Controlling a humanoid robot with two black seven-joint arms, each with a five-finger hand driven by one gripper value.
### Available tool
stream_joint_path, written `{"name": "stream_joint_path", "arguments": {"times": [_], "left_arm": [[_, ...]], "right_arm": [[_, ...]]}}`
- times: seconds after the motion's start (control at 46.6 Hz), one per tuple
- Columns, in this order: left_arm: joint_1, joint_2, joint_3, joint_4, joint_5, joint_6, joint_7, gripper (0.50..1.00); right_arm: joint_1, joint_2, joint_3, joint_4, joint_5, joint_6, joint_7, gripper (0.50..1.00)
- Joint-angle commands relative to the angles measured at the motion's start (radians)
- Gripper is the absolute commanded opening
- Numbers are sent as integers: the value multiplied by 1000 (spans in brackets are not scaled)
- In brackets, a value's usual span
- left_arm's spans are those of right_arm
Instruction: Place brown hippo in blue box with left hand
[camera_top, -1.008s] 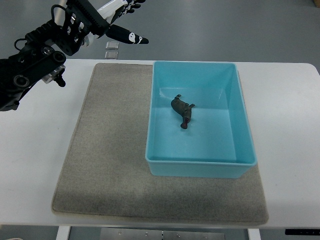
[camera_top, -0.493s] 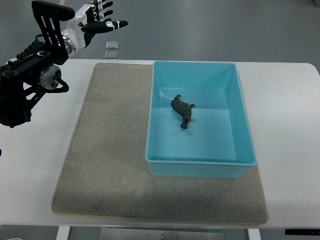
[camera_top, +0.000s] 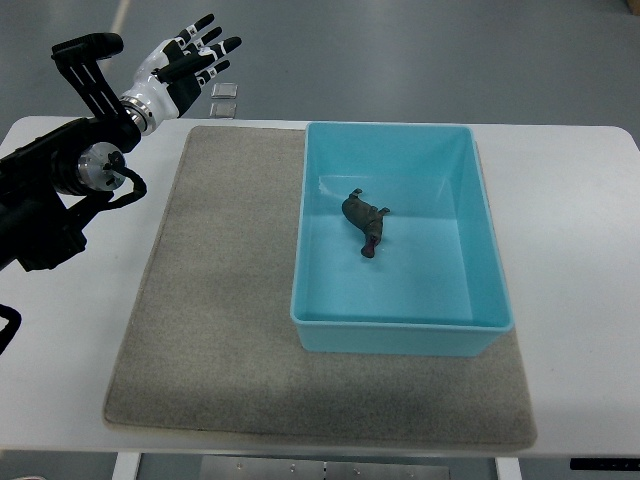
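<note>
The brown hippo (camera_top: 364, 220) lies on its side inside the blue box (camera_top: 480, 210), near the box's middle. My left hand (camera_top: 187, 62) is at the top left, beyond the table's far edge, well away from the box. Its fingers are spread and it holds nothing. The black left arm (camera_top: 60, 190) comes in from the left edge. The right arm is out of view.
The box stands on a grey mat (camera_top: 220, 300) that covers most of the white table (camera_top: 580, 250). Two small clear pieces (camera_top: 223, 98) lie on the floor beyond the table's far edge.
My left hand has drawn back to the left and lowered, away from the box, with its fingers spreading. The hippo and the box have not moved.
</note>
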Motion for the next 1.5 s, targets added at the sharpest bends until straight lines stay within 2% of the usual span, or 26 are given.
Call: {"name": "stream_joint_path", "arguments": {"times": [0.0,0.322,0.515,1.48], "left_arm": [[14,-11,-26,29,-27,-39,0,994],[74,-28,-139,74,-34,-180,0,994],[78,-53,-142,78,-34,-177,0,994],[78,-37,-141,81,-17,-187,0,994]], "right_arm": [[0,0,0,0,0,0,0,936],[0,0,0,0,0,0,0,936],[0,0,0,0,0,0,0,936],[0,0,3,11,0,12,0,936]]}}
